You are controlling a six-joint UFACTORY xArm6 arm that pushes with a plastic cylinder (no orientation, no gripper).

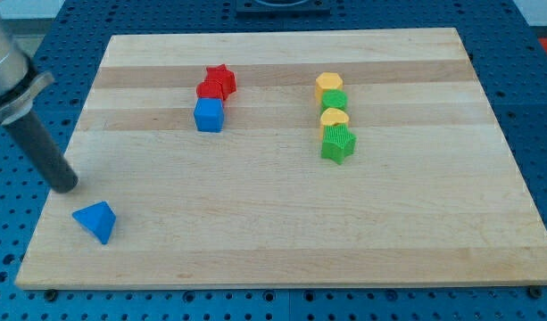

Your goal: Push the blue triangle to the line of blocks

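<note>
The blue triangle (pixel 96 221) lies near the board's lower left corner. My tip (pixel 65 187) rests on the board's left edge, just up and left of the triangle, a small gap apart. A line of blocks runs top to bottom right of centre: a yellow block (pixel 327 84), a green block (pixel 334 101), a second yellow block (pixel 334 119) and a green star (pixel 338 143).
A red star (pixel 221 78), a red block (pixel 210 90) and a blue cube (pixel 209 115) cluster at the upper middle left. The wooden board (pixel 282 232) lies on a blue pegboard table.
</note>
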